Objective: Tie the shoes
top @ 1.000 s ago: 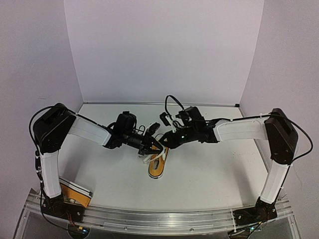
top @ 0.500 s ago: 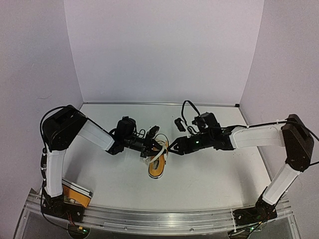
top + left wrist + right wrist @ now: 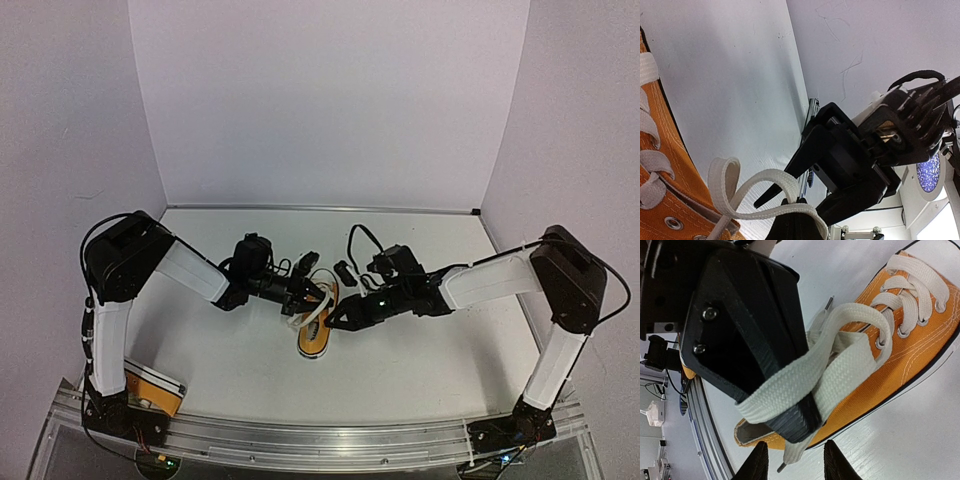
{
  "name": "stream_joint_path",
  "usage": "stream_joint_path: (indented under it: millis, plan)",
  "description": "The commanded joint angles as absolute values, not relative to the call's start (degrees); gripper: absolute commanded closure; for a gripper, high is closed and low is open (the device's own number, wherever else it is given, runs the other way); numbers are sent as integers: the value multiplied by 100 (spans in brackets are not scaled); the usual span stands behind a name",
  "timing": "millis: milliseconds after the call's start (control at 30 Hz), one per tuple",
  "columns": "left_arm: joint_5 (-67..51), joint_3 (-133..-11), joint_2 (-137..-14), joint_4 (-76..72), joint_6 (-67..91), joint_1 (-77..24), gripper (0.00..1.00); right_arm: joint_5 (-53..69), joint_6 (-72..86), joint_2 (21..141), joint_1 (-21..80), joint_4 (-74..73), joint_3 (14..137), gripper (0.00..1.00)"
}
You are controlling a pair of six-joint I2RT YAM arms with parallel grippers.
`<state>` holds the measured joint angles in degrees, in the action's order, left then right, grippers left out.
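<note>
One orange-yellow shoe (image 3: pixel 312 338) lies mid-table, toe toward the back wall; its laced upper shows in the left wrist view (image 3: pixel 660 190) and the right wrist view (image 3: pixel 905 360). My left gripper (image 3: pixel 320 293) is over the shoe, shut on a loop of white lace (image 3: pixel 747 187) that wraps round its fingers (image 3: pixel 740 330). My right gripper (image 3: pixel 334 321) is open and empty at the shoe's right side, its tips (image 3: pixel 796 462) just short of the hanging lace end (image 3: pixel 795 452). Its fingers (image 3: pixel 805 155) face the left gripper. The second shoe (image 3: pixel 152 388) lies by the left arm's base.
The table (image 3: pixel 430 350) is white, with walls at the back and both sides. An aluminium rail (image 3: pixel 330 438) runs along the near edge. Cables loop above the right wrist (image 3: pixel 360 240).
The right gripper pulled away to the right, then came down and back to the shoe's right side. The left gripper drew back slightly, still holding the lace.
</note>
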<state>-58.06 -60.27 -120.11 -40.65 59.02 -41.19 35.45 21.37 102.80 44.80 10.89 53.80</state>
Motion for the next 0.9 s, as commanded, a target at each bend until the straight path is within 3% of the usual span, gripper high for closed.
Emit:
stream_joint_path:
  millis: [0, 100, 167, 267, 433, 700, 867]
  plan:
    - [-5799, -6023, -11848, -4351, 5923, -4089, 100, 3537, 2136, 10434, 4493, 1336, 5641, 72]
    - [-5785, -6046, -11794, -4181, 5797, -4074, 100, 3477, 2136, 10357, 4494, 1328, 5621, 95]
    - [-5688, -6095, -11710, -3723, 5527, -4060, 98, 3400, 2137, 10271, 4492, 1317, 5586, 100]
    - [-5268, -6257, -11432, -2413, 4670, -4024, 85, 3271, 2144, 10140, 4493, 1220, 5513, 100]
    - [-4154, -6767, -10744, 108, 3060, -3999, 72, 3093, 2170, 9931, 4491, 1031, 5299, 100]
    - [-2403, -7168, -9912, 2225, 1828, -3749, 52, 2973, 2177, 9812, 4493, 908, 5079, 100]
    - [-1408, -7202, -10078, 2885, 1858, -3643, 51, 3005, 2183, 9766, 4492, 904, 5028, 100]
